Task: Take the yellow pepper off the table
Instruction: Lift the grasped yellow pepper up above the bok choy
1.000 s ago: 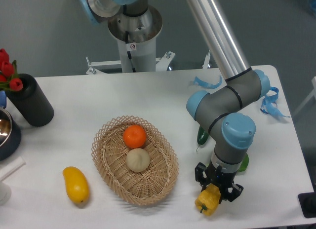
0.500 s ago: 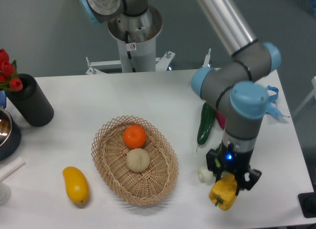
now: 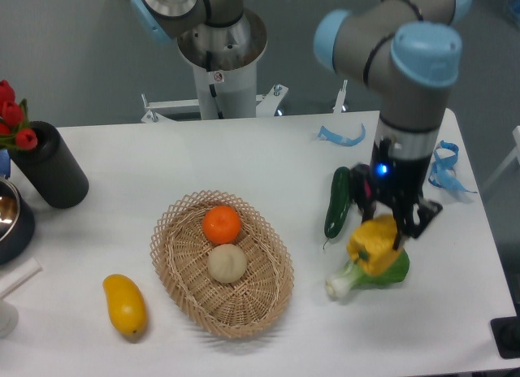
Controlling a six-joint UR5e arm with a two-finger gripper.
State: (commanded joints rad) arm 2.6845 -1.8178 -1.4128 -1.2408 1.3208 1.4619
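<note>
We see the hand (image 3: 396, 224) pointing down at a tilt over the right part of the white tabletop (image 3: 244, 158), its dark fingers (image 3: 418, 217) closed around the yellow pepper (image 3: 373, 245), which hangs just below them. The pepper is glossy and lobed, and it sits in front of a leafy green vegetable with a pale white stalk (image 3: 367, 275) that lies on the tabletop; from this angle we cannot tell whether the two touch, though the pepper looks to be held above it. A small blue light glows on the wrist just above the hand. Taking the woven basket (image 3: 221, 263) as our landmark, the pepper is to its right, well apart from the rim, and between them lies a long dark green cucumber (image 3: 337, 201), running roughly up and down in the view. Inside the basket we see an orange (image 3: 221, 224) toward the far side and a pale round fruit (image 3: 227, 263) just nearer, the two touching or nearly so. To the basket's left, near the front edge of the tabletop, lies a smooth elongated yellow fruit (image 3: 124, 305). Farther left and back from the basket stands a black cylinder (image 3: 50, 166) with red tulips (image 3: 13, 117) beside it, and a metal bowl (image 3: 11, 218) shows at the left edge. Beyond the basket to the right, blue tape strips (image 3: 341, 136) lie curled on the tabletop near the far edge.
</note>
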